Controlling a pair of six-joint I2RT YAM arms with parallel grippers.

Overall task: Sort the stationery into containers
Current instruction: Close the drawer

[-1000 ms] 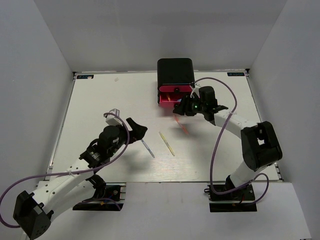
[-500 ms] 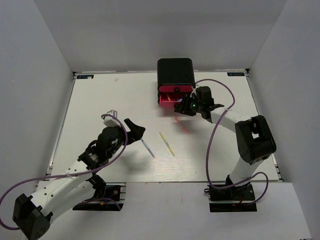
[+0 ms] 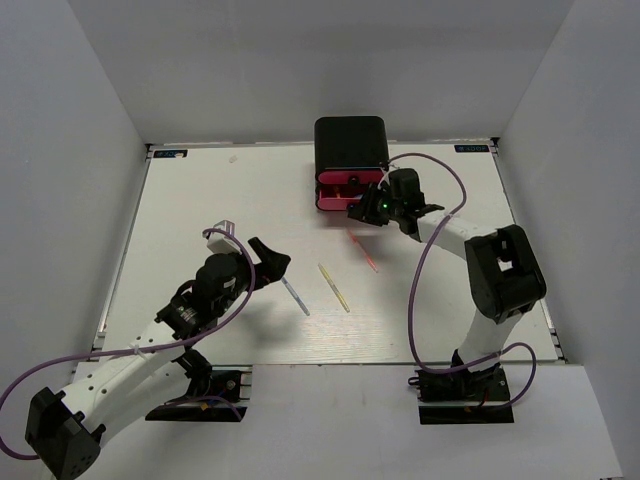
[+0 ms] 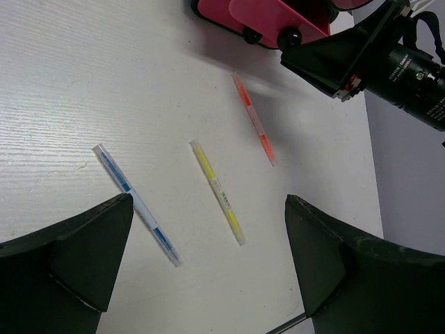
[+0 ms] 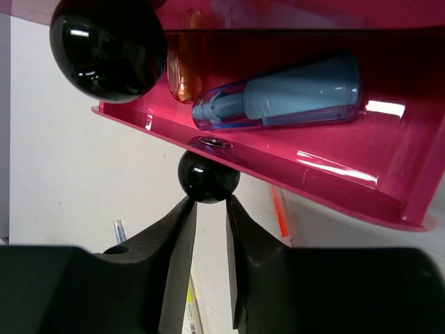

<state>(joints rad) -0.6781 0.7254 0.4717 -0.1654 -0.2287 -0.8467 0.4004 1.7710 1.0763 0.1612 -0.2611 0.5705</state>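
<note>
Right wrist view: right gripper [image 5: 209, 207] at the drawer knob [image 5: 208, 177].
Jaws narrow; the knob sits dead ahead, right at their tips, perhaps touching. Whether it is gripped, I cannot tell.

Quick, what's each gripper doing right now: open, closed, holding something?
Left gripper: wide open, holding nothing.
Right gripper: nearly closed at the black knob of the open pink drawer; whether it grips cannot be told.
</note>
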